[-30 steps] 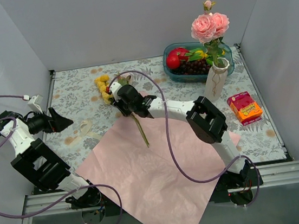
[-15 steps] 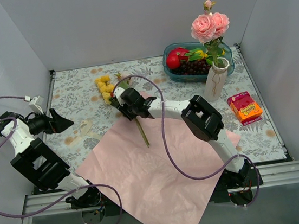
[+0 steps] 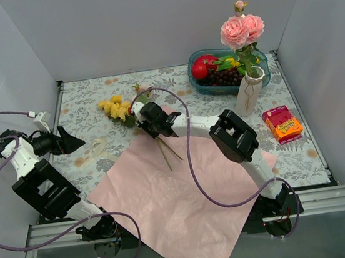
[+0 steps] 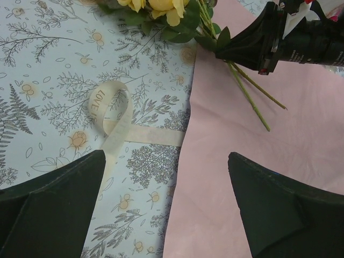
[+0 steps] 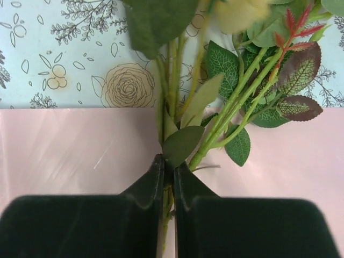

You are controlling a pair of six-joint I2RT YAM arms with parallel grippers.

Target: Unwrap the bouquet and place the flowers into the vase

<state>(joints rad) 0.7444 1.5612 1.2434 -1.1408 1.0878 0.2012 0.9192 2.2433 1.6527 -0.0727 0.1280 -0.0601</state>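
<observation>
I record the right gripper (image 5: 167, 164) pinched almost together on a green stem of the yellow flowers (image 3: 114, 106), at the far edge of the opened pink paper (image 3: 181, 203); half a second ago its jaws stood wider. The blooms have since swung leftward, and 2 stems now splay across the paper. The left gripper (image 4: 166, 157) hangs with jaws wide apart above the loose ribbon (image 4: 115, 115). Pink flowers (image 3: 242, 29) already stand in the vase (image 3: 248, 94). Judgement: grasp made; lifting and transfer to the vase remain.
</observation>
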